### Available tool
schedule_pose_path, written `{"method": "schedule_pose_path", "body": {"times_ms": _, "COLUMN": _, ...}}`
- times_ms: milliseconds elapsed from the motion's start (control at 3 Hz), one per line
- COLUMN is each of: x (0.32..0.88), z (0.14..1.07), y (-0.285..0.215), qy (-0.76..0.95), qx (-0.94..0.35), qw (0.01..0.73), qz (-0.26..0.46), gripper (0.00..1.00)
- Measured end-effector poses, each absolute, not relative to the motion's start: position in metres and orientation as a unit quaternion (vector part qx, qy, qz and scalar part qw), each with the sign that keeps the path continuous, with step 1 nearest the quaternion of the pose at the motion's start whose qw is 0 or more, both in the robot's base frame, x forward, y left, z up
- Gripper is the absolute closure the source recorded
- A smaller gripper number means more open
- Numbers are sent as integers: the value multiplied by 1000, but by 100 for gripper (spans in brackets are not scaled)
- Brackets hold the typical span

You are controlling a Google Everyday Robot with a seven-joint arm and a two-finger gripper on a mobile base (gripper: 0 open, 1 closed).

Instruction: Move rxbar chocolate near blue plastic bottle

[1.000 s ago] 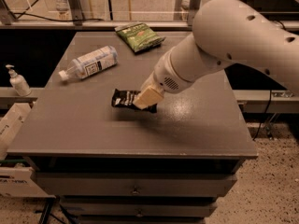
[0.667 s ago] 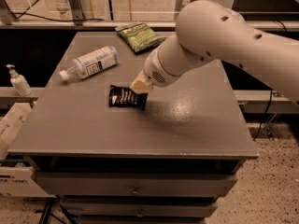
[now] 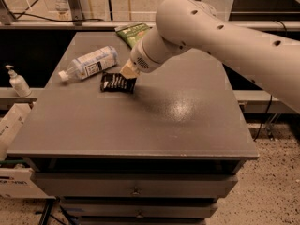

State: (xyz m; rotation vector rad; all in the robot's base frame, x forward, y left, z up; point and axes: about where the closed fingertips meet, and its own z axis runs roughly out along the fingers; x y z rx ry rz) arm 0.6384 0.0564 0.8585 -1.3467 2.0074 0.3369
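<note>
The rxbar chocolate [image 3: 114,82], a small black glossy wrapper with white lettering, is at the table's left middle, just right of and below the blue plastic bottle [image 3: 91,63]. The bottle lies on its side with its white cap pointing left. My gripper [image 3: 128,73], with beige fingertips at the end of the large white arm, is shut on the bar's right end, close to the tabletop. A small gap separates the bar from the bottle.
A green snack bag [image 3: 131,32] lies at the back of the grey table [image 3: 164,121], partly behind the arm. A white pump dispenser [image 3: 18,82] stands on a lower shelf to the left. A white box [image 3: 10,125] sits at the left edge.
My gripper has moved left and toward the back of the table, taking the bar with it. The bar is now much closer to the bottle.
</note>
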Motion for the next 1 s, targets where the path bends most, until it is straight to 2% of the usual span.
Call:
{"method": "schedule_pose_path", "body": {"times_ms": 667, "x": 688, "z": 876, "y": 97, "qy": 767, "qx": -507, "qw": 366, "qz": 143, "gripper": 100}}
{"method": "schedule_pose_path", "body": {"times_ms": 1000, "x": 695, "z": 872, "y": 112, "qy": 768, "qx": -507, "qw": 361, "qz": 151, "gripper": 82}}
